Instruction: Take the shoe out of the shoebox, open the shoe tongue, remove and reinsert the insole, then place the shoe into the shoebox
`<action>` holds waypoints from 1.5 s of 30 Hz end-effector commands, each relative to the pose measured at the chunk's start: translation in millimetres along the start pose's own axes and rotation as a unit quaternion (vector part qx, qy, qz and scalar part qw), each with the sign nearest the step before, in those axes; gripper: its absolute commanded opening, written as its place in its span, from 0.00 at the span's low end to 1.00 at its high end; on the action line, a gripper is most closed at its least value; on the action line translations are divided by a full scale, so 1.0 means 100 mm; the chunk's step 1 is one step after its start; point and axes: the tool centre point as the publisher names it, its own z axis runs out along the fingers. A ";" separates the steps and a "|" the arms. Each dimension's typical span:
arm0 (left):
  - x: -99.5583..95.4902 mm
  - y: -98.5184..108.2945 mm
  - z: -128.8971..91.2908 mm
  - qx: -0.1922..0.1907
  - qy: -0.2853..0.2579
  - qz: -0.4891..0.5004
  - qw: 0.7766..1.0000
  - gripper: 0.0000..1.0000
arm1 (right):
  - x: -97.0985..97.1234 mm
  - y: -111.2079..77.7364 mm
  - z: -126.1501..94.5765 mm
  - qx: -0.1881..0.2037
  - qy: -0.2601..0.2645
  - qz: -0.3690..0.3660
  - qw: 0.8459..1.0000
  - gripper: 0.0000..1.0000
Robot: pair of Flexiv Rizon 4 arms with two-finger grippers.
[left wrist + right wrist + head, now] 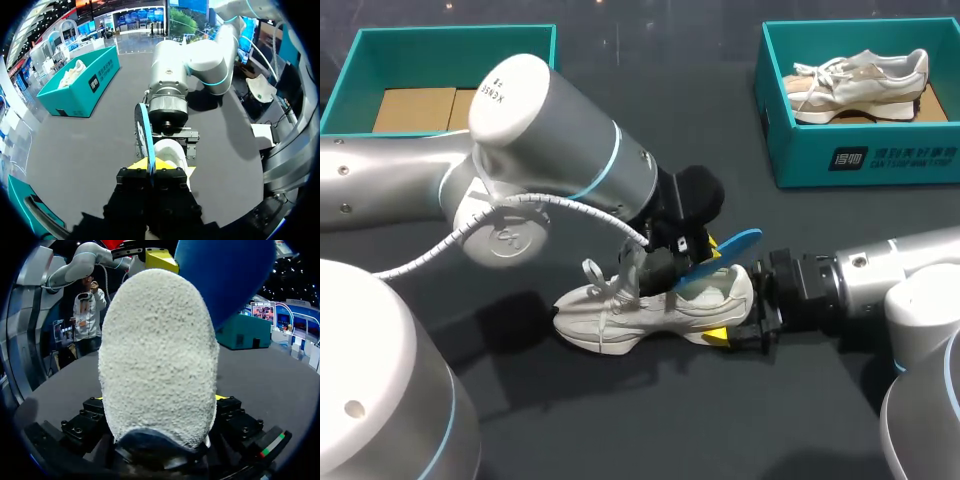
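The dark table [620,420] lies bare along its near edge and again in the strip between the two teal boxes at the far side. The middle is crowded. The left arm [540,130] sweeps in large from the left, and the right arm [880,285] lies low, coming in from the right. The far-left shoebox [360,70] holds only cardboard [415,108]. The far-right shoebox [800,150] holds a beige shoe [860,85].

Between the arms the white shoe [650,305] sits on its sole on the table, toe to the left, well apart from both boxes. The right gripper [735,322] is clamped on its heel. The left gripper [672,268] hangs over the shoe's opening and pinches the blue insole [730,248], which angles up and out over the heel.

The left wrist view shows the insole edge-on between that gripper's fingers, with the right arm straight ahead. The right wrist view is nearly filled by the shoe's nubbly heel, gripped on both sides, with the insole above it. The head view shows both the insole and the gripped heel.
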 end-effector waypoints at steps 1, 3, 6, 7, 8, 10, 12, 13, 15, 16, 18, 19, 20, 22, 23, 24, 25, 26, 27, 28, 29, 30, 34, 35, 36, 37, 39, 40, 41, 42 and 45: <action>0.01 -0.04 0.10 -0.006 -0.005 -0.001 1.000 0.18 | 0.02 0.01 0.01 0.002 0.000 0.000 1.000 0.00; 0.03 -0.03 0.13 -0.008 -0.004 -0.002 1.000 0.30 | 0.02 0.01 0.01 0.002 0.000 0.000 1.000 0.00; 0.06 0.00 0.19 -0.013 -0.003 -0.004 1.000 0.37 | 0.02 0.01 0.01 0.002 0.000 0.000 1.000 0.00; 0.07 0.01 0.20 -0.015 -0.007 -0.006 1.000 0.39 | 0.02 0.01 0.01 0.002 0.000 0.000 1.000 0.00; 0.07 0.02 0.21 -0.015 -0.008 -0.007 1.000 0.40 | 0.02 0.01 0.01 0.002 0.000 0.000 1.000 0.00; 0.09 0.04 0.22 -0.016 -0.008 -0.010 1.000 0.42 | 0.02 0.01 0.01 0.002 0.000 0.000 1.000 0.00; 0.10 0.07 0.22 -0.015 -0.012 -0.011 1.000 0.43 | 0.02 0.01 0.01 0.002 0.000 0.000 1.000 0.00; 0.12 0.09 0.22 -0.015 -0.016 -0.012 1.000 0.43 | 0.02 0.01 0.01 0.002 0.000 0.000 1.000 0.00; 0.14 0.11 0.22 -0.015 -0.026 -0.011 1.000 0.44 | 0.02 0.01 0.01 0.002 0.000 0.000 1.000 0.00; 0.16 0.12 0.23 -0.015 -0.029 -0.010 0.999 0.44 | 0.02 0.01 0.01 0.002 0.000 0.000 1.000 0.00; 0.18 0.14 0.25 -0.018 -0.042 -0.008 0.999 0.43 | 0.02 0.01 0.01 0.002 0.000 0.000 1.000 0.00; 0.19 0.15 0.26 -0.019 -0.046 -0.008 0.999 0.42 | 0.02 0.01 0.01 0.002 0.000 0.000 1.000 0.00; 0.19 0.15 0.27 -0.020 -0.046 -0.008 0.999 0.41 | 0.02 0.01 0.01 0.002 0.000 0.000 1.000 0.00; 0.19 0.17 0.29 -0.021 -0.049 -0.006 0.999 0.41 | 0.02 0.01 0.01 0.002 0.000 0.000 1.000 0.00; 0.19 0.17 0.29 -0.022 -0.052 -0.006 0.998 0.41 | 0.02 0.01 0.01 0.002 0.000 0.000 1.000 0.00; 0.19 0.18 0.30 -0.022 -0.054 -0.006 0.998 0.42 | 0.02 0.01 0.01 0.002 0.000 0.000 1.000 0.00; 0.19 0.18 0.30 -0.023 -0.057 -0.008 0.998 0.42 | 0.02 0.01 0.01 0.002 0.000 0.000 1.000 0.00; 0.18 0.18 0.31 -0.023 -0.059 -0.008 0.998 0.41 | 0.02 0.01 0.01 0.002 0.000 0.000 1.000 0.00; 0.18 0.18 0.31 -0.023 -0.060 -0.009 0.998 0.41 | 0.02 0.01 0.01 0.002 0.000 0.000 1.000 0.00; 0.17 0.18 0.31 -0.022 -0.061 -0.010 0.998 0.41 | 0.02 0.01 0.01 0.002 0.000 0.000 1.000 0.00; 0.17 0.18 0.32 -0.022 -0.063 -0.011 0.998 0.40 | 0.02 0.01 0.01 0.002 0.000 0.000 1.000 0.00; 0.16 0.18 0.32 -0.022 -0.067 -0.011 0.997 0.40 | 0.02 0.01 0.01 0.002 0.000 0.000 1.000 0.00; 0.15 0.18 0.35 -0.022 -0.069 -0.012 0.997 0.37 | 0.02 0.01 0.01 0.002 0.000 0.000 1.000 0.00; 0.14 0.19 0.35 -0.022 -0.067 -0.013 0.997 0.33 | 0.02 0.01 0.01 0.002 0.000 0.000 1.000 0.00; 0.13 0.19 0.36 -0.022 -0.066 -0.014 0.997 0.26 | 0.02 0.01 0.01 0.002 0.000 0.000 1.000 0.00; 0.13 0.19 0.36 -0.022 -0.065 -0.014 0.998 0.17 | 0.02 0.01 0.01 0.002 0.000 0.000 1.000 0.00; 0.12 0.20 0.37 -0.022 -0.064 -0.016 0.998 0.09 | 0.02 0.01 0.01 0.002 0.000 0.000 1.000 0.00; 0.12 0.20 0.37 -0.022 -0.060 -0.018 0.998 0.00 | 0.02 0.01 0.01 0.002 0.000 0.000 1.000 0.00; 0.11 0.20 0.36 -0.021 -0.055 -0.019 0.998 0.00 | 0.02 0.01 0.01 0.002 0.000 0.000 1.000 0.00; 0.10 0.20 0.35 -0.019 -0.052 -0.021 0.998 0.00 | 0.02 0.01 0.01 0.002 0.000 0.000 1.000 0.00; 0.08 0.18 0.28 -0.013 -0.030 -0.025 0.999 0.00 | 0.02 0.01 0.01 0.002 0.000 0.000 1.000 0.00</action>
